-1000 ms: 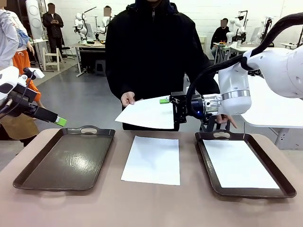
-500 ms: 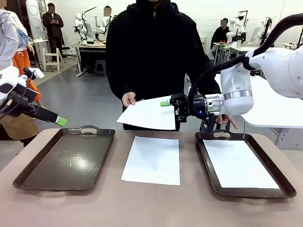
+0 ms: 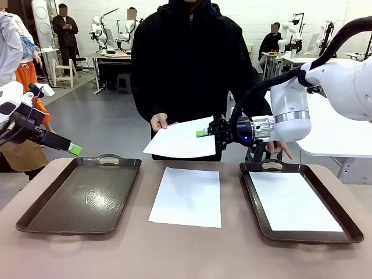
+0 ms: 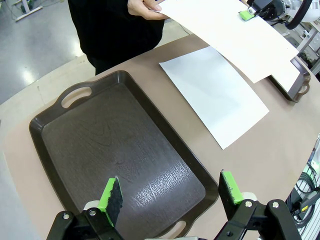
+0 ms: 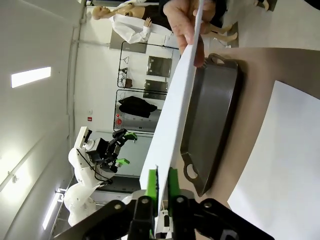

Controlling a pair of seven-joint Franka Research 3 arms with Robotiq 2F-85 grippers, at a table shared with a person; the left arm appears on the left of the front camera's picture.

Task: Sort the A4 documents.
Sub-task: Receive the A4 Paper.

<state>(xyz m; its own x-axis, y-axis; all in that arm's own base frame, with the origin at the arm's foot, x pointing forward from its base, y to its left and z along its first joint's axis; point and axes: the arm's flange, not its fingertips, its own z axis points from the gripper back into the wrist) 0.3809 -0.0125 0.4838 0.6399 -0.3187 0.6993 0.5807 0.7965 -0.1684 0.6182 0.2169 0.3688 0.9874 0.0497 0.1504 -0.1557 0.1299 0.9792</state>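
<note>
The blank white A4 paper sheet (image 3: 180, 139), held out above the table's (image 3: 186, 256) far edge by the person's hand (image 3: 158, 122), is now pinched at its right edge by the right tool (image 3: 203, 133), whose green pads (image 5: 152, 186) have just closed on it. The handover seems made, pending the person's release. A second white sheet (image 3: 187, 196) lies on the table between the empty dark brown handled left tray (image 3: 81, 197) and the matching right tray (image 3: 251, 197), which carries a third sheet (image 3: 293, 200), while the left tool (image 4: 170, 192) hangs wide and empty over the left tray.
</note>
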